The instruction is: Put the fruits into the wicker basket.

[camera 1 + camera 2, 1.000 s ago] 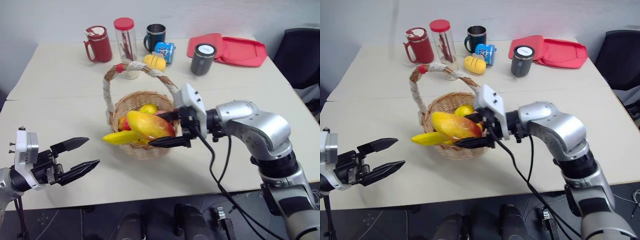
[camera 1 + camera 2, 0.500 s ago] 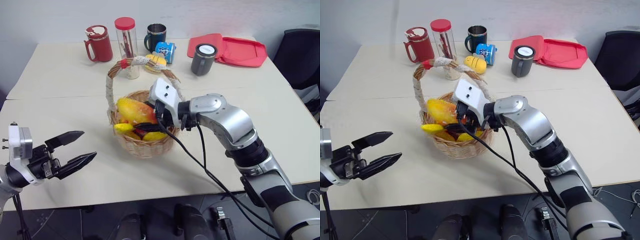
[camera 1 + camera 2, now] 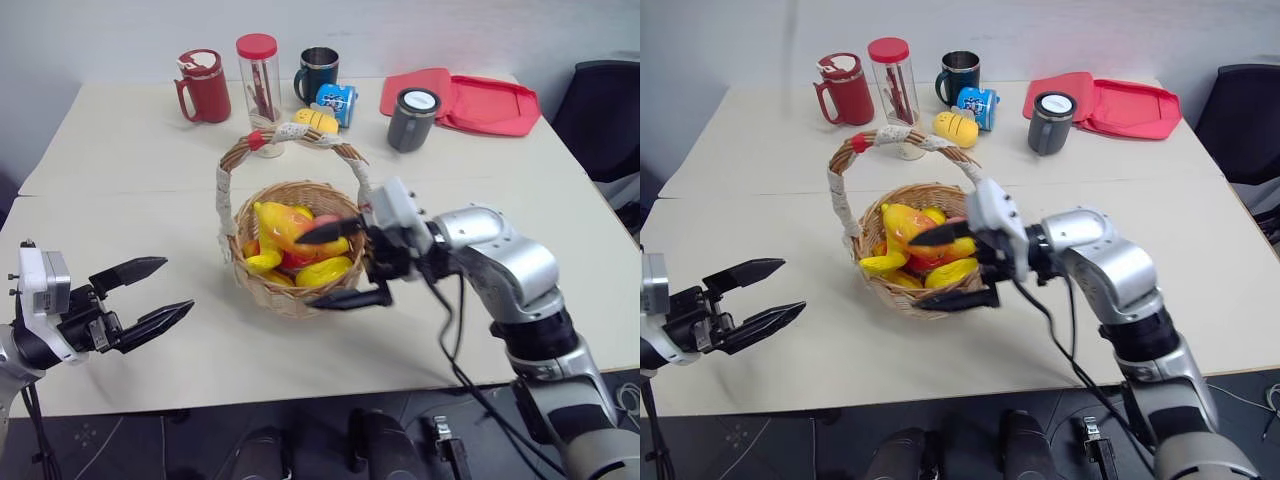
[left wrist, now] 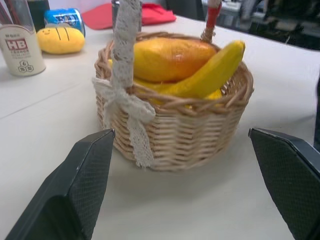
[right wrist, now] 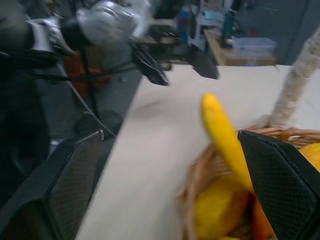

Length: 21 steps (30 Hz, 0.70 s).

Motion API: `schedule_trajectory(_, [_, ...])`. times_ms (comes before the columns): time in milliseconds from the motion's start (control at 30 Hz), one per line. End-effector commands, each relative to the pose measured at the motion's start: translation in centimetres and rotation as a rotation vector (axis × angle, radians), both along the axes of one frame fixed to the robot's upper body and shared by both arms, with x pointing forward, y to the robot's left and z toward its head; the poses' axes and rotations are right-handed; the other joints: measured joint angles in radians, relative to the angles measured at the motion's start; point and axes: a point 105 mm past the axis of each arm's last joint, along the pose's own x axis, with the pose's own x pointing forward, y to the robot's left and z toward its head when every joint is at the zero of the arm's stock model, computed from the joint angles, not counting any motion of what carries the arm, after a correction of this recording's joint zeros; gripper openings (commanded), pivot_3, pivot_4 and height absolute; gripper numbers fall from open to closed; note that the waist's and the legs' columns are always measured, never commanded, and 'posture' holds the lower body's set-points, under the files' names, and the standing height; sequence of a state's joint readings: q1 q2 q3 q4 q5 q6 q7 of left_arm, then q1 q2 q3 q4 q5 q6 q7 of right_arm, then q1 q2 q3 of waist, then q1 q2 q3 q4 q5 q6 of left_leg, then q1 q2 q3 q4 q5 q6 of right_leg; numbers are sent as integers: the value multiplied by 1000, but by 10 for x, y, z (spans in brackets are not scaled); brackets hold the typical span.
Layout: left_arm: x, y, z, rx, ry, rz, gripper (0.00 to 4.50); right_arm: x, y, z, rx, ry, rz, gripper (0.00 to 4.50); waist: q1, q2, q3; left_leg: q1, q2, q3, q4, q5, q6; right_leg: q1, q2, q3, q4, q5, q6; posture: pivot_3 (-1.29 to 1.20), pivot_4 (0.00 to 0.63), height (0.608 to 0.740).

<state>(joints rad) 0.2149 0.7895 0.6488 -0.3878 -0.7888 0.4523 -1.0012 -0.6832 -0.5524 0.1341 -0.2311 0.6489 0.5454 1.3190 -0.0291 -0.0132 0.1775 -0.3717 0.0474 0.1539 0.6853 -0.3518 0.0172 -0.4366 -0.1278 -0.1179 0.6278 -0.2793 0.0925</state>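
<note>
My right gripper (image 3: 340,265) has its fingers spread, empty, beside the wicker basket (image 3: 290,290) holding the fruits (image 3: 285,240); my left gripper (image 3: 150,295) hangs spread, well left.

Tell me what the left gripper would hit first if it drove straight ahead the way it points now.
Most likely the wicker basket: the left gripper aims at its woven side wall across bare table, jaws open. The lace-wrapped handle rises nearest; depth is hard to judge.
</note>
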Motion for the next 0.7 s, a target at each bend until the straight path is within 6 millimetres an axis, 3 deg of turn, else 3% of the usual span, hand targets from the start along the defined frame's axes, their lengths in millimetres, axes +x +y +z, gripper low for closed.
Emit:
schedule_trajectory(33, [-7, 13, -1, 61, -15, 36, 4500, 5, -37, 0, 56, -58, -115, 4465, 0, 0, 0, 1, 0, 0, 0, 0, 0, 1, 0, 0, 0, 0, 0, 0, 150, 740])
schedule_trajectory(200, [-16, 22, -5, 74, -14, 62, 4500, 24, -99, -20, 87, -78, -413, 4465, 2, 0, 0, 1, 0, 0, -1, 0, 0, 2, 0, -1, -2, 0, 0, 0, 150, 740])
schedule_trajectory(300, [-17, 21, -3, 52, -26, 62, 4500, 35, -112, -24, 77, -115, -476, 4465, -1, 0, 0, 4, 0, 0, 0, 0, 0, 4, -1, 0, -4, 0, 0, 0, 150, 740])
schedule_trajectory(367, [-18, 18, -4, 24, 42, 37, 4500, 42, -103, -20, 77, -112, -433, 4465, -6, 1, 0, 6, 1, 0, 0, 0, 0, 4, -1, 1, -2, -1, -1, 0, 150, 740])
schedule_trajectory(633, [-12, -10, 36, -116, -45, -85, 4500, 88, -40, 6, 142, -120, -271, 4465, -23, 2, 1, 5, 2, -2, -1, 1, -3, 4, -1, 2, 2, -2, -3, 0, 150, 740])
schedule_trajectory(700, [-12, -16, 42, -127, -63, -104, 4500, 93, -29, 5, 136, -121, -240, 4091, -22, 2, 1, 2, 2, -4, -1, 1, -2, 4, -1, 2, 1, -2, -3, 0, 150, 740])
